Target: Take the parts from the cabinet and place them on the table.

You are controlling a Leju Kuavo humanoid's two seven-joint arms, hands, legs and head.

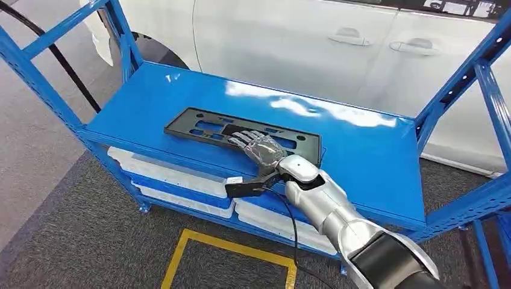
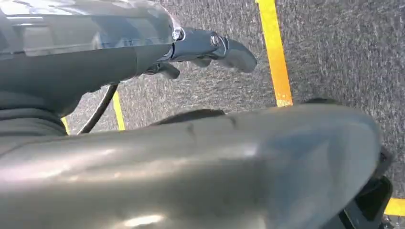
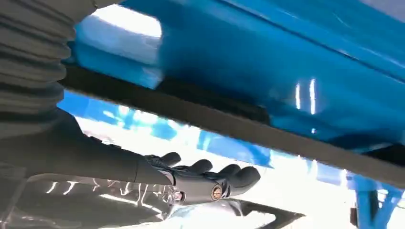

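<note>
Flat black plastic frame part (image 1: 241, 133), rectangular with cut-out slots, is lying on the top shelf of a blue metal shelving cabinet (image 1: 373, 162); one such part is showing. It is sitting toward the front of the shelf, roughly midway along it, with its long side running parallel to the shelf's front edge.

One silver robot arm is reaching in from the lower right, and its right hand (image 1: 260, 147) is hovering palm down just above the right half of the black part, fingers stretched flat over it. In the right wrist view the dark fingers (image 3: 229, 174) are held side by side above a glossy surface, and the hand seems to be hovering above the part rather than gripping it, though the blur makes that hard to confirm.

The left hand (image 2: 210, 50) is hanging low over grey carpet (image 2: 334, 52), which is marked with yellow tape lines (image 2: 274, 52). Its fingers are slightly curled and are holding nothing.

Below the top shelf, two lower levels are carrying white trays (image 1: 175, 171), and at least four are showing. A yellow taped outline (image 1: 229, 244) is marking the carpet in front of the cabinet. Behind the cabinet, one white car (image 1: 301, 42) is standing side on, with two door handles in sight.
</note>
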